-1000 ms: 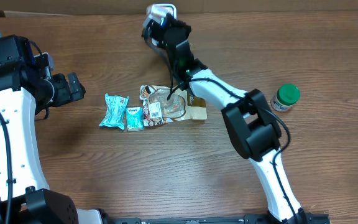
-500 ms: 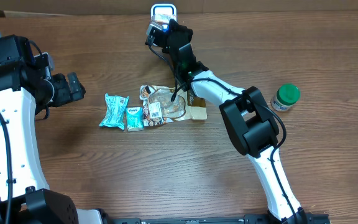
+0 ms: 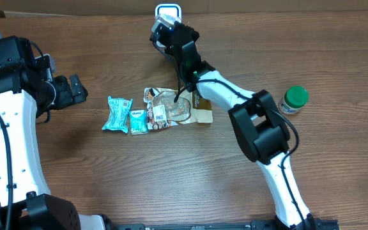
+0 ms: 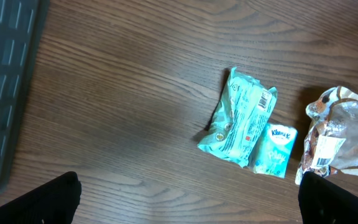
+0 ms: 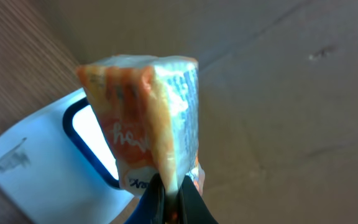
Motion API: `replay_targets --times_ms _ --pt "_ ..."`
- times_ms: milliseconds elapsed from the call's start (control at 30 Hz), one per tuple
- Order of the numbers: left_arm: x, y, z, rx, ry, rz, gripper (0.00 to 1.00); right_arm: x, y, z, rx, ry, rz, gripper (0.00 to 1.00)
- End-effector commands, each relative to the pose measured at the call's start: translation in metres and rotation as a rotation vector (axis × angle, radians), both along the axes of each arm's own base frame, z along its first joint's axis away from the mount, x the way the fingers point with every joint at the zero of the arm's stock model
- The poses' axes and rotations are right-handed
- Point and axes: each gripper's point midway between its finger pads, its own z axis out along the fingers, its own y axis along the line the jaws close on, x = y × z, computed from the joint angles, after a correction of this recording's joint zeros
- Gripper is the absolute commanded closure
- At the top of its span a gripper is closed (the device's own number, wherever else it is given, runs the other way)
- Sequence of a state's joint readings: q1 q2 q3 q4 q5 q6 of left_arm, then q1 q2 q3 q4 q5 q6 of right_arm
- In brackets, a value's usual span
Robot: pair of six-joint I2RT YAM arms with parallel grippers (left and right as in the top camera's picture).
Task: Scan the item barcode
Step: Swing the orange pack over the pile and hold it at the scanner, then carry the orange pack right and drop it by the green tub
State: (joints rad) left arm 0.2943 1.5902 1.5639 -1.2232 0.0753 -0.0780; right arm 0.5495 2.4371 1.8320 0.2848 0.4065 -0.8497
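Clenched on the orange crinkly plastic packet (image 5: 143, 112) above the white rectangular scanner (image 5: 36, 174), the right gripper (image 5: 171, 191) needed the barcode, seemingly hidden, squared to it.

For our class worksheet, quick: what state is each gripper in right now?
Left gripper: open, holding nothing.
Right gripper: closed on the orange packet, in front of the white scanner.

left claw (image 3: 79, 89): jaws spread wide, arm bent | right claw (image 5: 169, 196): clamped tight, arm stretched forward
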Motion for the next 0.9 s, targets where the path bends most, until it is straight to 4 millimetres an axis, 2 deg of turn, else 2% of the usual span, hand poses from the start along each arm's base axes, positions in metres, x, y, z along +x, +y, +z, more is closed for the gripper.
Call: replay_targets --times_ms 0,100,200,300,367,467,533,667,767,867 --pt "0.002 -0.005 0.004 0.003 -0.014 -0.017 0.0 -0.02 -0.006 0.127 0.352 -0.076 -0.038 0.96" --pt "0.002 -0.005 0.004 0.003 -0.014 -0.017 0.0 -0.041 -0.003 0.161 0.534 0.008 0.001 0.96" --pt "0.001 -0.005 0.004 0.002 -0.013 -0.017 0.0 -0.076 0.008 0.188 0.706 0.185 0.111 0.96" --pt "0.002 -0.005 0.004 0.003 -0.014 -0.017 0.0 -0.112 0.006 0.204 0.864 0.39 0.161 0.96" --pt "0.002 -0.005 0.004 0.003 -0.014 -0.017 0.0 -0.131 -0.009 0.206 0.968 0.517 0.098 0.96" --pt "0.001 -0.005 0.004 0.002 -0.013 -0.017 0.0 -0.151 -0.057 0.192 1.078 0.671 -0.131 0.96" --pt "0.001 -0.005 0.004 0.002 -0.013 -0.017 0.0 -0.161 -0.093 0.174 1.098 0.745 -0.286 0.96" --pt "0.002 -0.005 0.004 0.003 -0.014 -0.017 0.0 -0.182 -0.19 0.114 1.108 0.897 -0.695 0.96" --pt "0.001 -0.005 0.004 0.002 -0.013 -0.017 0.0 -0.198 -0.241 0.078 1.105 0.969 -0.904 0.96" --pt "0.001 -0.005 0.004 0.002 -0.013 -0.017 0.0 -0.211 -0.28 0.046 1.114 1.012 -1.051 0.96"
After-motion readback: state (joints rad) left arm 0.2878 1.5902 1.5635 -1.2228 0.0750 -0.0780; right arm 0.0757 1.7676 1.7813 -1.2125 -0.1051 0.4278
